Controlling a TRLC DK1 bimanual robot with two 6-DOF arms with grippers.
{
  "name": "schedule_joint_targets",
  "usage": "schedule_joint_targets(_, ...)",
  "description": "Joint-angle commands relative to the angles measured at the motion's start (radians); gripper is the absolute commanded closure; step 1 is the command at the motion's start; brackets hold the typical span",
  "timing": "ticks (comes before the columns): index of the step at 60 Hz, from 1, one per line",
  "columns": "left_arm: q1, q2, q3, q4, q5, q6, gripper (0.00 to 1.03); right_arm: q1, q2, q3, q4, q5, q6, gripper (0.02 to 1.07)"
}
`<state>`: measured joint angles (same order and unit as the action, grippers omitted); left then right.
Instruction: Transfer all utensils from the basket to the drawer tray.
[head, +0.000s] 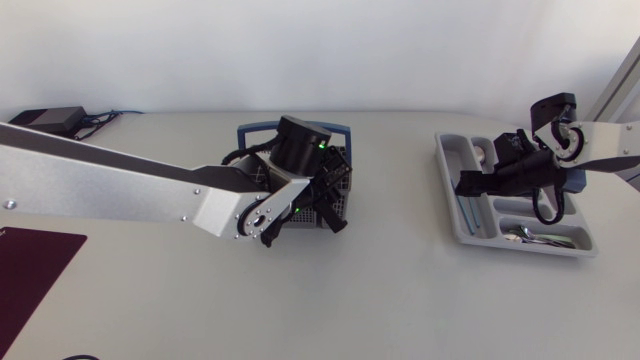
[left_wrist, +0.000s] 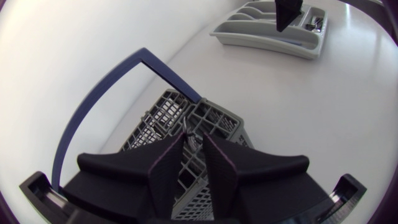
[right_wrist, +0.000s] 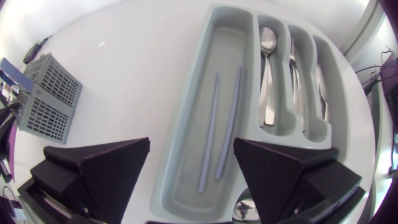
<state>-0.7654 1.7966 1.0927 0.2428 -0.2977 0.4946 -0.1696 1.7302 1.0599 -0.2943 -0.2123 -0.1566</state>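
Lying in grey tray (right_wrist: 227, 43): 2 blue sticks (right_wrist: 228, 124), silver spoon (right_wrist: 268, 74).

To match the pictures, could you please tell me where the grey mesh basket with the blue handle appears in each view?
Head view: grey mesh basket with blue handle, mid-table, under the left arm.
Left wrist view: just under the left hand.
Right wrist view: at the far left edge, apart from the grey plastic drawer tray.
Shared landmark: that tray.
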Motion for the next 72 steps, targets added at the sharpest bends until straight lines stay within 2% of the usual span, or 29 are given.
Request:
schedule_joint_targets(1, 0.003, 0.027, -0.002, 0.018, -0.004, 0.013, 0.84, 0.016, -0.024, -0.035, 0.004, -0.007, 0.002, 0.10)
schedule_joint_targets(6, 0.003, 0.029, -0.008, 0.039, -0.004, 0.016, 0.92, 0.021, -0.032, -0.041, 0.009, -0.007, 0.002, 0.10)
schedule_joint_targets(15, 0.003, 0.024, -0.016, 0.061, -0.004, 0.016, 0.97, 0.030, -0.043, -0.048, 0.009, -0.006, 0.002, 0.10)
schedule_joint_targets(33, 0.003, 0.001, -0.033, 0.076, -0.004, 0.018, 0.98, 0.050, -0.063, -0.055, 0.006, -0.006, -0.003, 0.10)
schedule_joint_targets(54, -0.012, -0.065, -0.106, 0.170, -0.026, 0.055, 0.98, 0.076, -0.077, -0.067, 0.007, -0.006, -0.003, 0.10)
schedule_joint_targets(72, -0.020, -0.121, -0.122, 0.208, -0.031, 0.079, 0.98, 0.093, -0.080, -0.080, 0.015, -0.004, -0.003, 0.10)
